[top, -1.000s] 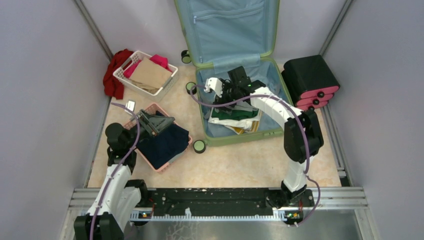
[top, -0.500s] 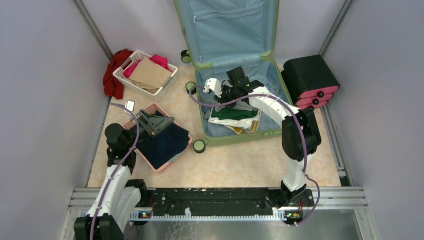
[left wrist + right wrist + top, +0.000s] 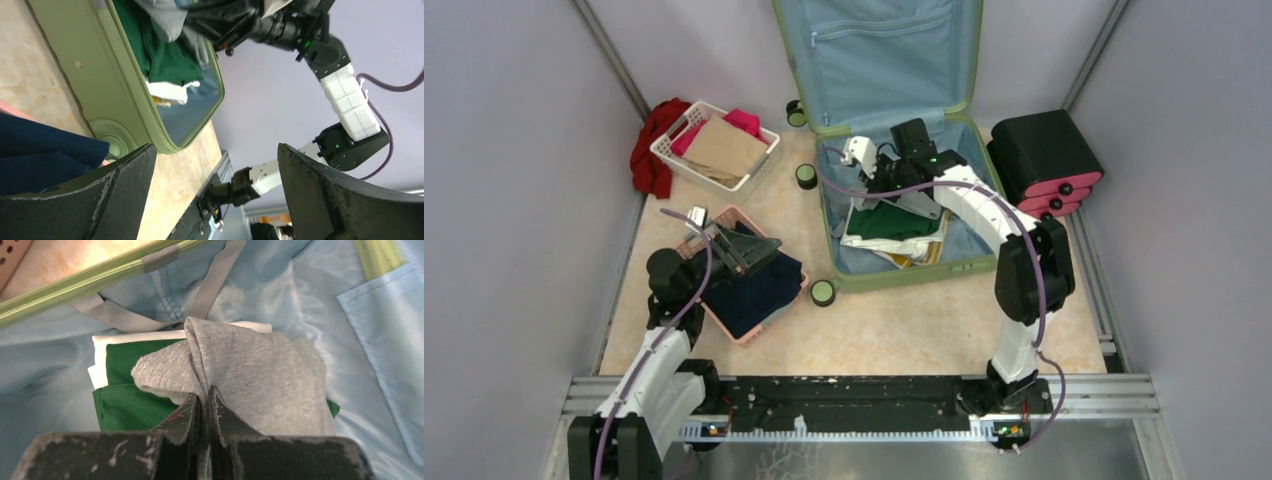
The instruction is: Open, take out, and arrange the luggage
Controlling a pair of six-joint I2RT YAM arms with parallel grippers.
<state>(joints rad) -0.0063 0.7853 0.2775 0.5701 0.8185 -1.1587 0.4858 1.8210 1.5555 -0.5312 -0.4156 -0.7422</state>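
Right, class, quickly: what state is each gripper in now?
Left gripper: open, empty.
Right gripper: shut on the folded grey jersey-knit garment.

Fingers (image 3: 181, 422) tight on grey cloth (image 3: 250, 370)

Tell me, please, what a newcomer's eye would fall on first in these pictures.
The luggage lies wide open at the far centre, pale blue inside. Inside it the right gripper is shut on a grey garment atop folded green clothing. At near left, the open left gripper hovers over a pink basket of navy clothes.
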